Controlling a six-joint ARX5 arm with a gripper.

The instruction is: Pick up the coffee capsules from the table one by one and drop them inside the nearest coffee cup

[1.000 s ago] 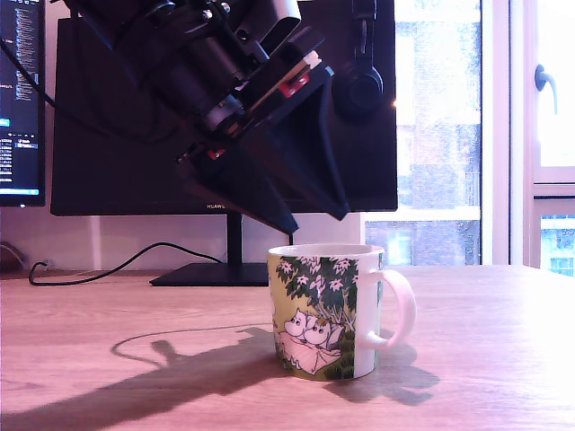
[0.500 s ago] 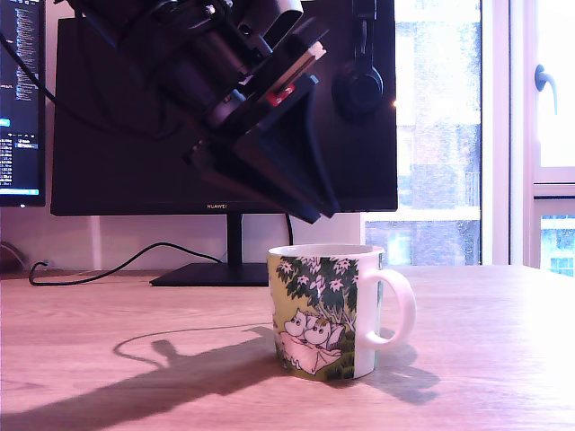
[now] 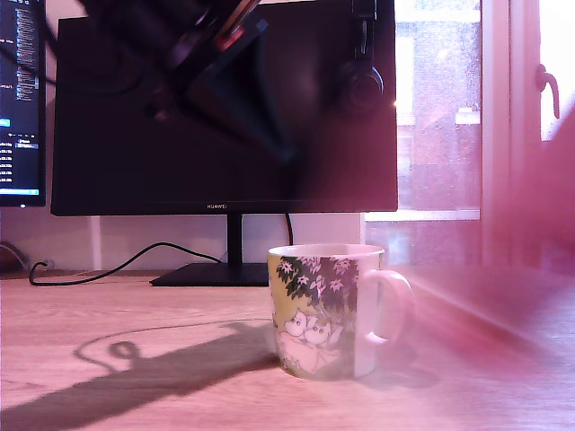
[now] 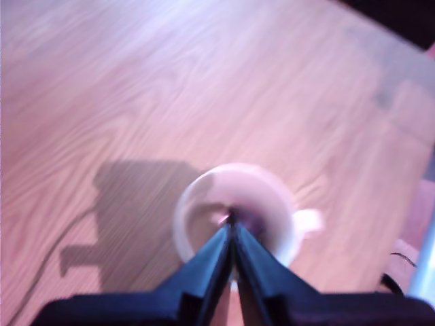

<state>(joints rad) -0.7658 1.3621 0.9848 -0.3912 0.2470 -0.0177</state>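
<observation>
The coffee cup (image 3: 328,310) stands upright on the table (image 3: 135,323), in front of the monitor (image 3: 225,108) base, its handle toward the exterior view's right; from this side its interior is hidden. The wrist view looks down into the cup (image 4: 234,214) and shows a blurred pinkish and dark patch at the bottom, too smeared to identify as capsules. The gripper (image 4: 231,219) appears there with its jaws pressed together, tips meeting over the cup mouth and nothing visibly between them, while the exterior view shows it only as a dark blur high above the cup.
</observation>
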